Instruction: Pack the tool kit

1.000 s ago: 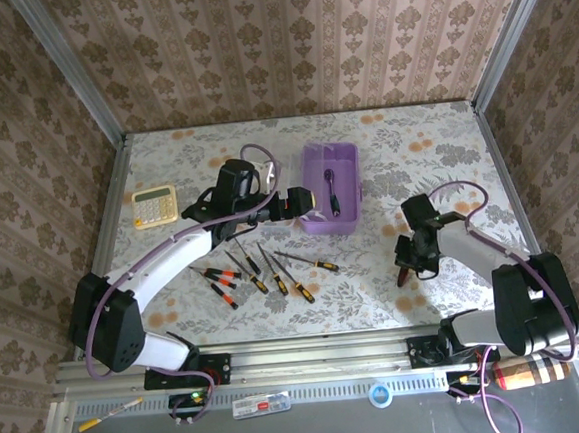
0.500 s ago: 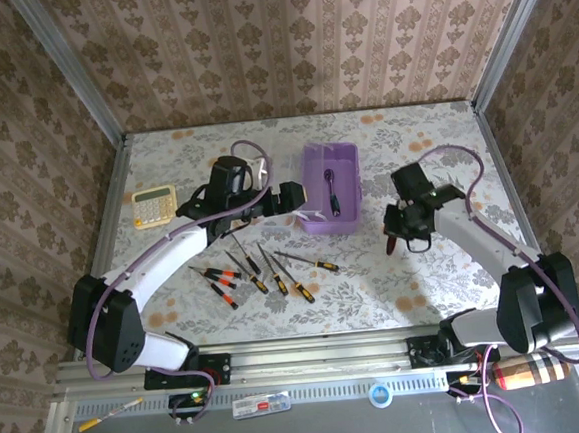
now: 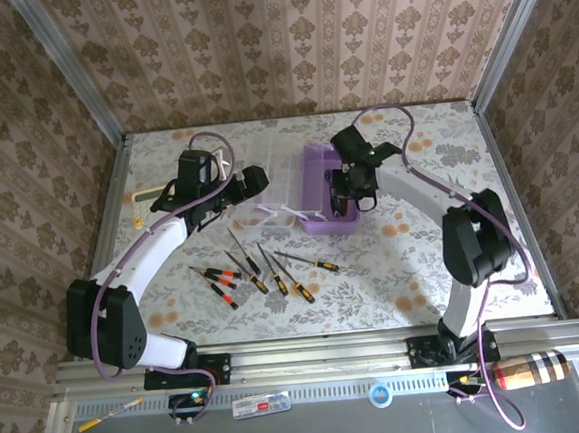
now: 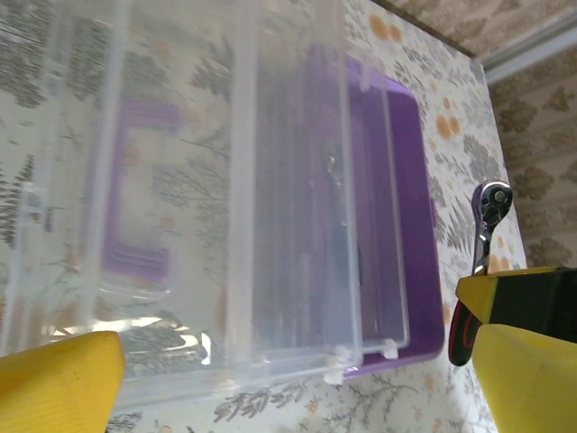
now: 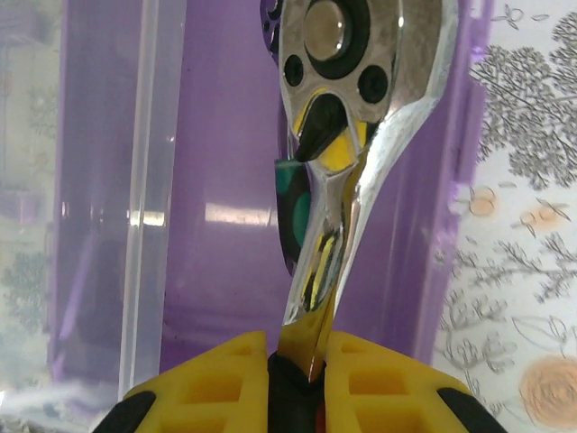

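Far left on the counter (image 3: 429,266), a sliver of yellow calculator (image 3: 144,199) shows beside the left arm; not kit. Left hand (image 3: 253,179): fingers spread wide, nothing held. Its wrist view looks between the two yellow fingertips of the left hand (image 4: 288,365) onto the clear lid (image 4: 180,198). Lid (image 3: 281,213) lies to the left, purple handle showing. Its far edge reaches well past the box's left wall, over the left part of the inside. Nearer the arm bases, several screwdrivers (image 3: 259,269) lie in a loose fan, unpacked, all on the left arm's side. Purple box (image 3: 309,175) sits mid-counter, open, long axis running near to far. Right hand (image 3: 346,194) hangs over the box's right half, clamped tight on the handle of a chrome ratchet (image 5: 338,171). In the wrist view the right hand (image 5: 297,347) points the ratchet head straight away from it. The shaft runs parallel to the walls of the box (image 5: 225,180). Key relation: the ratchet's long axis already lines up with the box's long axis, so no wrist turn looks needed, only a lowering and a release. The head sits close to the right wall, so it may clip the rim unless nudged left. Height above the floor cannot be judged. The right arm owns this placement; the left is nearer the lid and screwdrivers.
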{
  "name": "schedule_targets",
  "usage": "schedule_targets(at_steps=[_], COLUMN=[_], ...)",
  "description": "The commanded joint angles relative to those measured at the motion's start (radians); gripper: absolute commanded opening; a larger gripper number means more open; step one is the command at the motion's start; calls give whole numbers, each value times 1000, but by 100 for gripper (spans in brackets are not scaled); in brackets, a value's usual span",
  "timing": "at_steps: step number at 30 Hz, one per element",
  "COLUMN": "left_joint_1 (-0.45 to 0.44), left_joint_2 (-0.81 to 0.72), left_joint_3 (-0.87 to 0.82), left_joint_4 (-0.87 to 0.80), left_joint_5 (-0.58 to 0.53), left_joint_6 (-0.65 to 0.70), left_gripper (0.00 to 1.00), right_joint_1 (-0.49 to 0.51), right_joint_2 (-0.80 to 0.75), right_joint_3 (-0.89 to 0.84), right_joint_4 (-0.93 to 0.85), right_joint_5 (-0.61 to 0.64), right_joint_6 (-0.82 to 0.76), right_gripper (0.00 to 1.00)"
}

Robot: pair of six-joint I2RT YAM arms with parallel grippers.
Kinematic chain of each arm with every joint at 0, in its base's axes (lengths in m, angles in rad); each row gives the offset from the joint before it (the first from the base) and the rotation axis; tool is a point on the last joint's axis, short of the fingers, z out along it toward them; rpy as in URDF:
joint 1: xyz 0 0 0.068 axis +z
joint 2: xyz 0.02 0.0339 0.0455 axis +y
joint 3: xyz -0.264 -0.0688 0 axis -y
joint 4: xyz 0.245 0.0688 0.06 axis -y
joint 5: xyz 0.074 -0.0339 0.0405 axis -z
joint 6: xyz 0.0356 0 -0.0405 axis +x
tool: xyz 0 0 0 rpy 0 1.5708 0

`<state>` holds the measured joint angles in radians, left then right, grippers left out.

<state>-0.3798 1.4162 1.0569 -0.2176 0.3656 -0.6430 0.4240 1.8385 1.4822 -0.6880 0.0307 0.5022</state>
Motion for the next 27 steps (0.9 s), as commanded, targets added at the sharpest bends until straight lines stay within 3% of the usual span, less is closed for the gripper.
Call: schedule_targets(at_steps=[1, 14, 27], left_joint_1=[-1, 0, -1], left_joint_2=[-2, 2, -3], left_joint_3=[15, 9, 9], left_joint_4=[2, 17, 17], left_joint_5=[2, 16, 15], left_joint_6=[-14, -23, -24], left_gripper=[100, 100, 100], right_joint_1=[6, -46, -83], right_joint_2=[62, 249, 327], right_joint_3=[65, 202, 245], right_joint_4=[-4, -39, -46], right_joint_5=[32, -28, -87], right_joint_6=[-28, -49, -33], right_gripper=[9, 10, 11])
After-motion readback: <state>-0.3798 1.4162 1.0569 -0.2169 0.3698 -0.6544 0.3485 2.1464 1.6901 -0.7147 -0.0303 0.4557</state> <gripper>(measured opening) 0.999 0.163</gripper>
